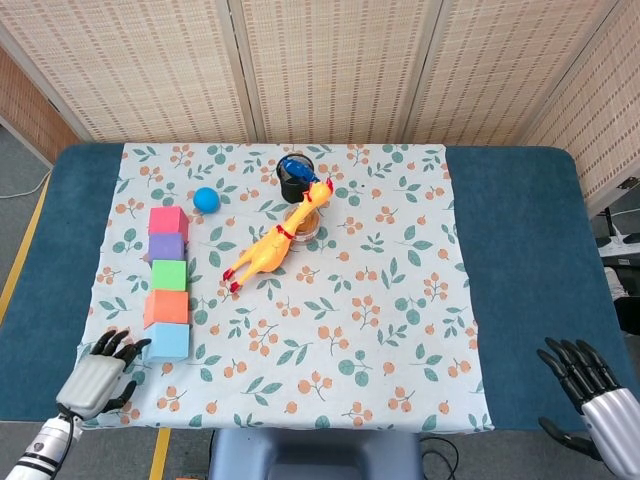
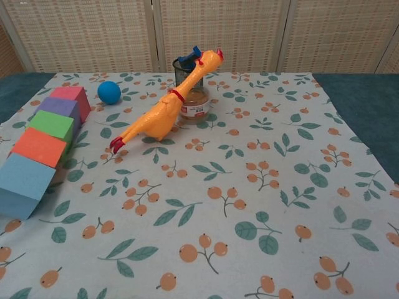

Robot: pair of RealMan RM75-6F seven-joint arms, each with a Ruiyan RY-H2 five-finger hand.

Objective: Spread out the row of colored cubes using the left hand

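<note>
Where the flowered cloth ends at the near edge of the blue surface: left hand, fingers apart, holding nothing, just beside the light-blue end of the cube row. Right hand spread and unloaded at the near right corner. Right of the row, blue ball, rubber chicken, black cup; open cloth beyond.

From the chest: cube row along the left edge, slightly fanned; chicken leaning on a jar. No hands here.
</note>
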